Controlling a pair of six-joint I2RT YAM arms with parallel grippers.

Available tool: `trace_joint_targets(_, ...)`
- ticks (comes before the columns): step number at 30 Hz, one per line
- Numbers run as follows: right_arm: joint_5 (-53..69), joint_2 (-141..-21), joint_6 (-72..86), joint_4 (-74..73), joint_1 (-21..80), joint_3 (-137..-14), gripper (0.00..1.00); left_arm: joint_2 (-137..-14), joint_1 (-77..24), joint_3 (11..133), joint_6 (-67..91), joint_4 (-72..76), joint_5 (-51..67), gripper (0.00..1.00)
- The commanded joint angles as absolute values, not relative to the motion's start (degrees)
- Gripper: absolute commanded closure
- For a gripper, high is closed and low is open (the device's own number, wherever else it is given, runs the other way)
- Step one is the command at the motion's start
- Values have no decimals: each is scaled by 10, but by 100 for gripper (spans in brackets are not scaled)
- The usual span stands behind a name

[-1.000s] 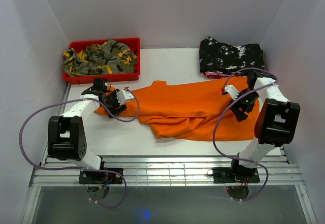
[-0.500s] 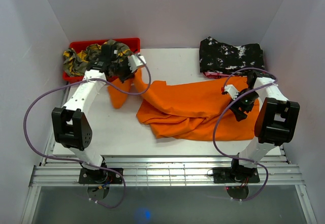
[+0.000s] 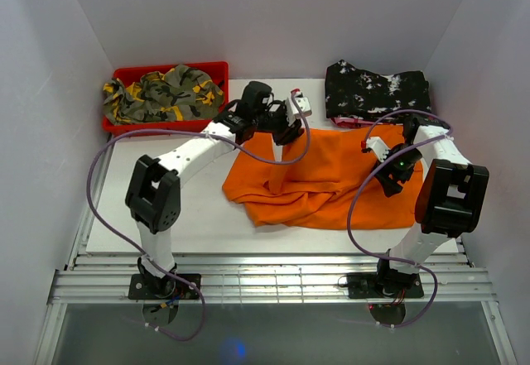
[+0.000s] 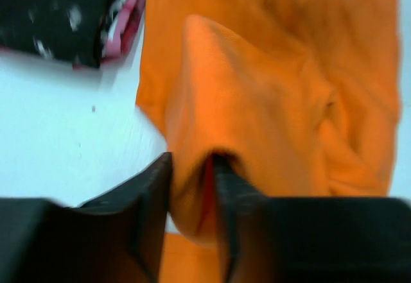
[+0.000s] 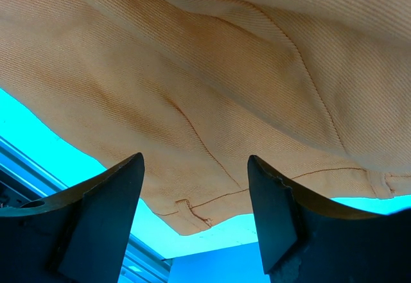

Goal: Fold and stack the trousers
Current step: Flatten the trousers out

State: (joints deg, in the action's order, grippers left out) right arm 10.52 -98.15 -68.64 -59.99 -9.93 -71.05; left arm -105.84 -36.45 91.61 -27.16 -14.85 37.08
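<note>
Lying beyond the trousers [image 3: 331, 175] are a speckled garment [image 3: 377, 90] and camouflage-filled bin [image 3: 149, 124].

Motion blur smears our left-wrist view, but we can tell that the left tool [image 4: 191, 167] grips the trousers [image 4: 270, 103]; the speckled garment [image 4: 58, 13] runs off the frame's top edge.

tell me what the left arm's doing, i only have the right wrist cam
Observer: The left gripper has a raised fold of the trousers between its fingers.
Operator: where is it
Observer: At the trousers' far edge, between the red bin and the black speckled garment.
Operator: bin empty
Observer: No, a camouflage garment fills it.
</note>
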Motion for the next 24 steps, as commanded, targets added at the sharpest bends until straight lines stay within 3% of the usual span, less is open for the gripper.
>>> trace_joint_targets(1,103,-975,-679,-601,-96,-712,29,-1071,-349,918,-208,-135,290,53)
trace_joint_targets(5,94,-976,-679,-592,-97,-690,30,-1056,-316,900,-184,-153,211,31)
trace_joint_targets(7,91,-978,-678,-590,-97,-685,30,-1061,-292,904,-180,-184,155,26)
trace_joint_targets(20,24,-1002,-661,-543,-98,-644,32,-1221,-253,950,-183,-247,12,26)
trace_joint_targets(24,4,-1016,-655,-529,-103,-631,33,-1251,-245,962,-185,-265,15,26)
